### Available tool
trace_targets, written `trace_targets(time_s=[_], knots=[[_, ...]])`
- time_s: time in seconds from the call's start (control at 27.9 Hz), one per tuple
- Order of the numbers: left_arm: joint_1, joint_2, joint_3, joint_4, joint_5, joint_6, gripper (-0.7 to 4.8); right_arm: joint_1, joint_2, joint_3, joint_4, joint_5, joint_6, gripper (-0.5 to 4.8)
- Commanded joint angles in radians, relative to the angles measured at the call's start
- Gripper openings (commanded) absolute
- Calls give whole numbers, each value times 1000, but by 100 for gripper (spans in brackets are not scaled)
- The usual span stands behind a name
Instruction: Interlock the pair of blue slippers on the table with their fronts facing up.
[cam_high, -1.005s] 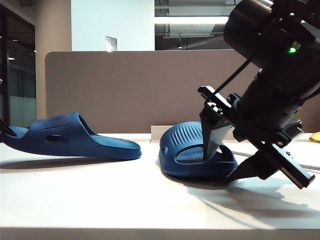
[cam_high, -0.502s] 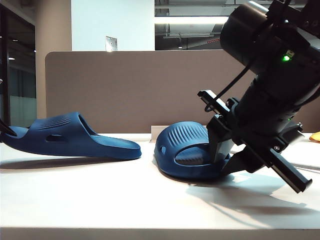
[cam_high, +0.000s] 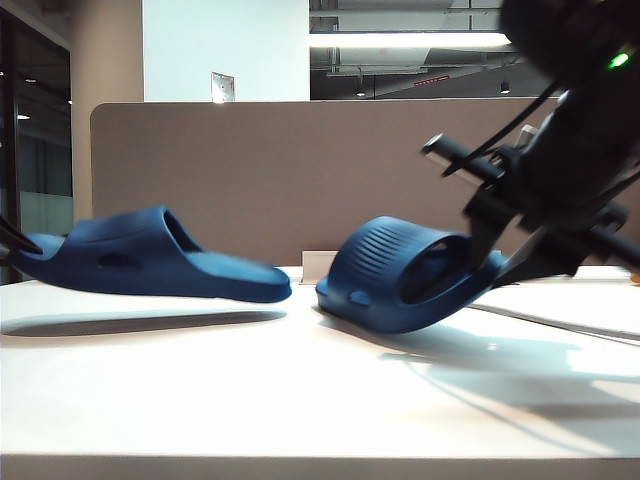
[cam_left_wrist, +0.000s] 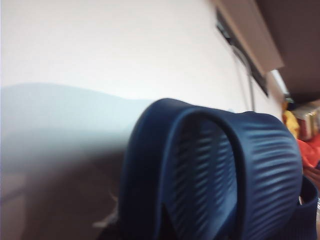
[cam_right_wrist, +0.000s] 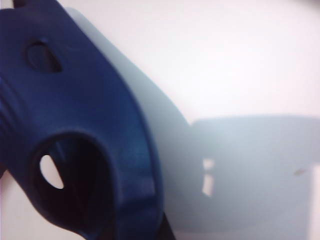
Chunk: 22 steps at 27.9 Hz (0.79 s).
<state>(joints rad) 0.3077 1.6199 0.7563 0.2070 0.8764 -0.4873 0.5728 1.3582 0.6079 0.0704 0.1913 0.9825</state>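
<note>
Two slippers are held at the worktop (cam_high: 300, 400): my left tool (cam_high: 12, 245) pinches one (cam_high: 150, 265), my right tool (cam_high: 500, 262) clamps the other (cam_high: 400, 280) by the toe. Thin grips could slip, spoiling the interlock.

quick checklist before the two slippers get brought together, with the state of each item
1. Right gripper shut on the right slipper at its toe end: ok.
2. Right slipper off the table: partly; toe end raised, whether the heel end touches, cannot tell.
3. Left slipper lifted: ok, its shadow lies clear below it.
4. Left gripper on the left slipper: ok, fingertips just in frame at the left edge of the exterior view.
5. Gap between the slippers: ok, toes apart.
6. Strap openings lined up: not ok.
</note>
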Motion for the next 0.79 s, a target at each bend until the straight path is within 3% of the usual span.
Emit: trace_targets(time_s=[0.04, 0.32, 0.61, 0.79], knots=[[8, -5, 2, 42, 61, 6, -6, -53, -76, 5, -14, -100, -137, -1], [9, -5, 2, 43, 182, 82, -6, -227, -293, 5, -138, -512, -312, -1], [31, -5, 2, 35, 196, 160, -6, -402, -406, 5, -285, -716, -449, -1], [31, -5, 2, 34, 224, 167, -6, -495, -408, 5, -343, -889, -537, -1]])
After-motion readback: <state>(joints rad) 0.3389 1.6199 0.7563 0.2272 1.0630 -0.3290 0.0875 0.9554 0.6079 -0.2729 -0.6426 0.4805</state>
